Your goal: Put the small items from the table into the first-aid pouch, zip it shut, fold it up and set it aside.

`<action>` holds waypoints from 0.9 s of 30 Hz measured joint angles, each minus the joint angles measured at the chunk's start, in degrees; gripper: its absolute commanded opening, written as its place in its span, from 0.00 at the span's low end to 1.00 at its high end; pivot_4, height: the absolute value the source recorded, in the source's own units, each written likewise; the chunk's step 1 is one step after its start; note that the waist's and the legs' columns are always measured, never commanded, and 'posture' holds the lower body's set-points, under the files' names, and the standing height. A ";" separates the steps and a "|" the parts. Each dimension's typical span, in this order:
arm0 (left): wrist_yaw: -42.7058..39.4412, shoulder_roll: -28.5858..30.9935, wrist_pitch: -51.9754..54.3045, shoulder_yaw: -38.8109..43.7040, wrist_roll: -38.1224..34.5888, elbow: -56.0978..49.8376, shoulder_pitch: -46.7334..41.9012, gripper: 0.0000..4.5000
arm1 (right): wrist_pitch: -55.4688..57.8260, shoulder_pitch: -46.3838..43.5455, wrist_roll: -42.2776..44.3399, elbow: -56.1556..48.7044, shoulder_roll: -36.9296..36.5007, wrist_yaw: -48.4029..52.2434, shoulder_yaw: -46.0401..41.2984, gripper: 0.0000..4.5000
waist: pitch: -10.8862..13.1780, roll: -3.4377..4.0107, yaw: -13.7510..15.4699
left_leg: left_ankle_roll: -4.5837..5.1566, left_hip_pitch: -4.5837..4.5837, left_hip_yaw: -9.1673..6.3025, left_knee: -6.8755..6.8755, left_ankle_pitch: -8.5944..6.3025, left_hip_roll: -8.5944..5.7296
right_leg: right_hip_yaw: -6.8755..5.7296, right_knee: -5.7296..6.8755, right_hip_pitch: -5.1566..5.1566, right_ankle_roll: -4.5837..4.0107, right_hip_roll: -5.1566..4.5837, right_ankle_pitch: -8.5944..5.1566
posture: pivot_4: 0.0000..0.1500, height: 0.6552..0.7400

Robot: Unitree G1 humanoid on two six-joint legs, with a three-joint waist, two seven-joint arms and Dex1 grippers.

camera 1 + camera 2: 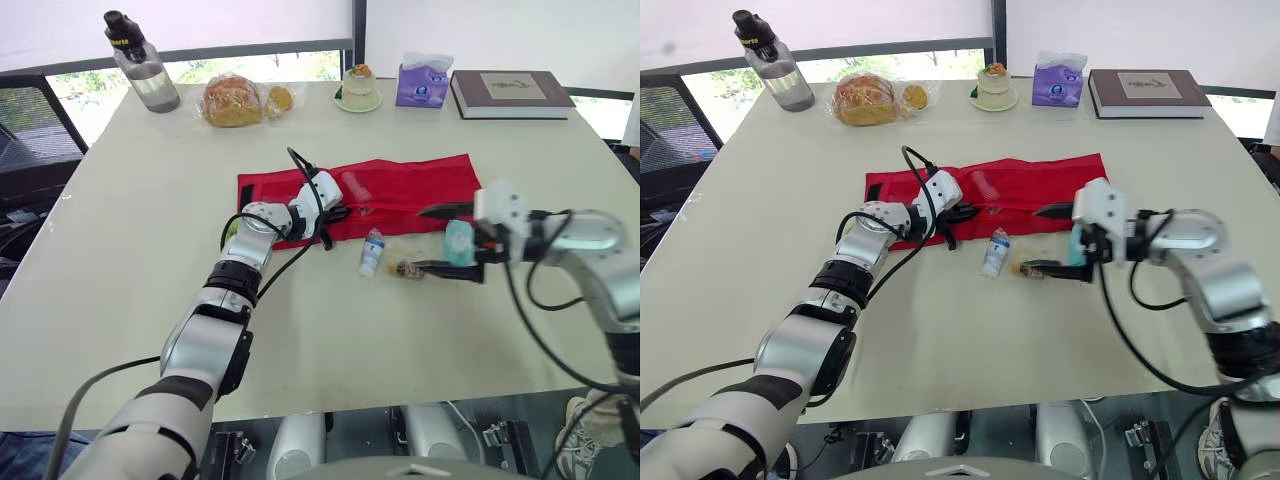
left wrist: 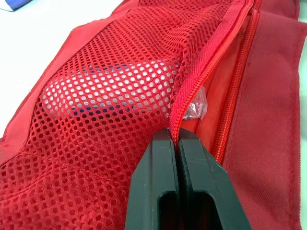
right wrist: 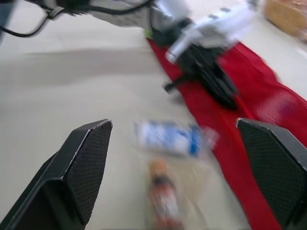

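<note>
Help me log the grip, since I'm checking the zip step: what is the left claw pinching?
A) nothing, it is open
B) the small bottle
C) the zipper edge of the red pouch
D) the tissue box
C: the left claw is shut on the zipper edge of the red first-aid pouch, by its mesh pocket, while the small bottle lies loose beside the pouch.

We see a pale table [image 1: 120, 300] carrying a red pouch [image 1: 400, 190] at centre, a small bottle [image 1: 371, 252] just below it, and a book [image 1: 510, 93] upper right.
</note>
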 measured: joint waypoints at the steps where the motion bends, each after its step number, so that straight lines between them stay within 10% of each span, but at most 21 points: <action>1: -0.06 -0.05 0.04 -0.02 0.01 -0.17 0.05 0.00 | -0.85 -1.68 -1.69 1.29 1.03 0.07 2.15 0.98 | 0.00 0.00 0.04 | 0.00 0.00 -0.01 0.01 0.00 0.00 | -0.01 0.01 0.00 0.00 0.00 0.00 | 1.00 1.00; 19: 0.95 -0.37 2.22 0.00 -0.03 -3.17 1.73 0.00 | -16.35 -10.73 -26.27 21.17 10.55 -1.19 20.07 0.98 | 0.00 0.00 0.17 | 0.00 -0.01 -0.03 0.01 0.00 -0.01 | -0.04 0.04 -0.03 -0.01 -0.01 0.01 | 1.00 1.00; 27: 1.14 -0.42 2.34 0.03 -0.03 -3.18 1.72 0.00 | -20.57 -11.67 -30.33 22.41 9.77 -2.06 19.88 0.34 | 0.00 0.00 0.15 | 0.00 0.01 -0.04 0.01 0.00 -0.02 | -0.04 0.06 -0.02 -0.01 -0.01 0.01 | 1.00 1.00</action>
